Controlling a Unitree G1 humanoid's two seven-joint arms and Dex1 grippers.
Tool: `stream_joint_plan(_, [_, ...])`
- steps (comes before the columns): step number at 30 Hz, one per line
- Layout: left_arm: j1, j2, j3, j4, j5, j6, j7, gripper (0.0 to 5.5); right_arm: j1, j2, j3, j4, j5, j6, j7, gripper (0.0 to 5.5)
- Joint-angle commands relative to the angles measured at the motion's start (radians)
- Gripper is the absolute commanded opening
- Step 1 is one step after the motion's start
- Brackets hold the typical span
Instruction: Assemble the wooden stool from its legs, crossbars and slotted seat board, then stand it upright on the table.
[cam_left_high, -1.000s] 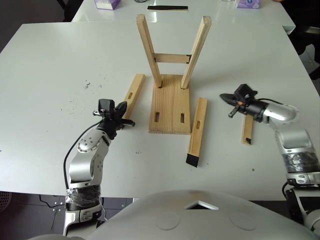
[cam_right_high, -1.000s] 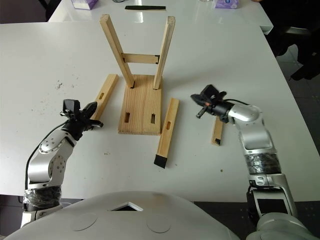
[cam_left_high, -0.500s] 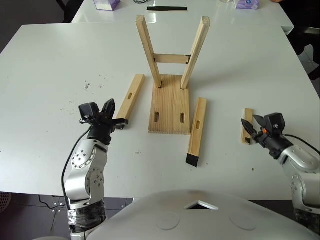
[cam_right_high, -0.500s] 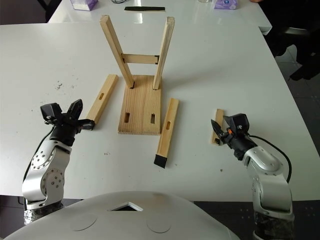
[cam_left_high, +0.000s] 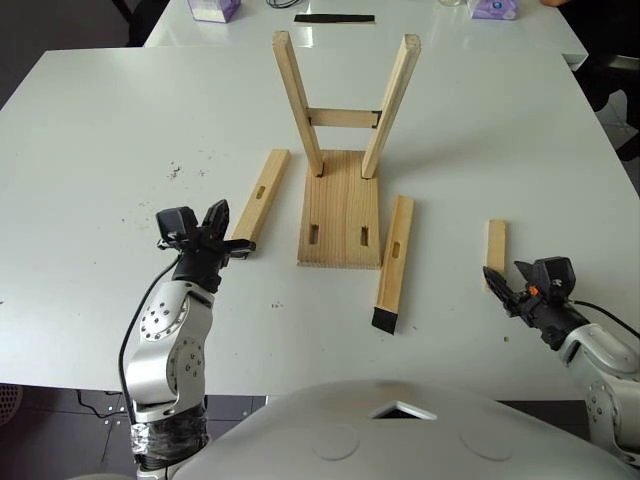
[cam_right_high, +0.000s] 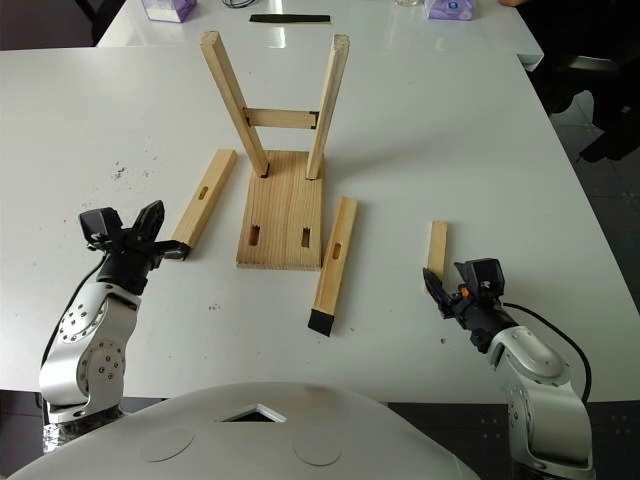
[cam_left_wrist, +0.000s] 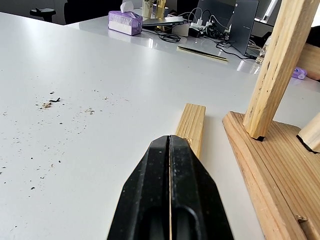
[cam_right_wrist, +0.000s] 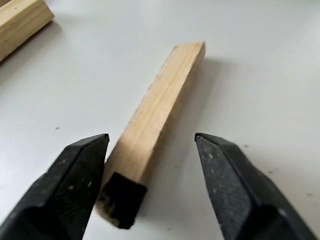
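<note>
The right end effector (cam_left_high: 505, 285), fingers apart, is drawing back toward the robot in the eye view. A second ago it was hanging over the far part of the loose crossbar (cam_left_high: 494, 250). Now only that bar's near end is lying at its tips, on the counter (cam_left_high: 120, 120). The left end effector (cam_left_high: 235, 243) is keeping its place of half a second ago, a loose leg (cam_left_high: 262, 190) just ahead of it. The seat board (cam_left_high: 340, 215) is lying flat between and beyond the two, unmoved, carrying two upright legs.

In the left wrist view, the fingers (cam_left_wrist: 150, 200) are pressing together, empty, with the leg's end just past them.

In the right wrist view, the spread fingers (cam_right_wrist: 80, 170) are flanking the crossbar's dark-tipped near end; whether either is touching it I cannot tell.
</note>
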Motion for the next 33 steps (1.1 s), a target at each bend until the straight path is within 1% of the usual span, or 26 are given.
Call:
stream_joint_plan(1, [-0.018,0.016,-0.004,0.012,-0.005,0.013,-0.005,0.0,0.024,0.0,0.014,0.051,-0.011,-0.013,-0.006,3.18])
stream_joint_plan(5, [-0.016,0.014,-0.004,0.016,-0.004,0.01,-0.007,0.0,0.013,-0.004,0.017,0.078,-0.011,-0.027,-0.011,3.18])
stream_joint_plan(9, [-0.025,0.013,-0.01,0.031,0.003,0.005,-0.007,0.0,0.017,-0.006,0.029,0.15,-0.033,-0.085,-0.011,3.18])
stream_joint_plan(15, [-0.035,0.011,-0.022,0.055,0.012,-0.005,-0.007,0.0,0.062,-0.045,0.021,0.27,-0.035,-0.219,0.057,2.39])
stream_joint_plan(21, [-0.031,0.004,-0.029,0.06,0.013,-0.019,0.002,0.0,0.042,-0.067,0.009,0.325,-0.021,-0.282,0.089,1.56])
stream_joint_plan(24, [-0.029,-0.008,-0.025,0.056,0.006,-0.029,0.01,0.0,-0.013,-0.069,0.007,0.353,-0.025,-0.292,0.07,1.06])
stream_joint_plan(29, [-0.017,-0.044,-0.026,0.026,-0.005,-0.048,0.03,0.0,-0.116,-0.098,0.025,0.372,-0.045,-0.285,0.055,0.42])
stream_joint_plan(33, [0.003,-0.084,-0.027,-0.012,-0.022,-0.068,0.051,0.0,-0.18,-0.14,0.046,0.381,-0.061,-0.277,0.068,0.42])
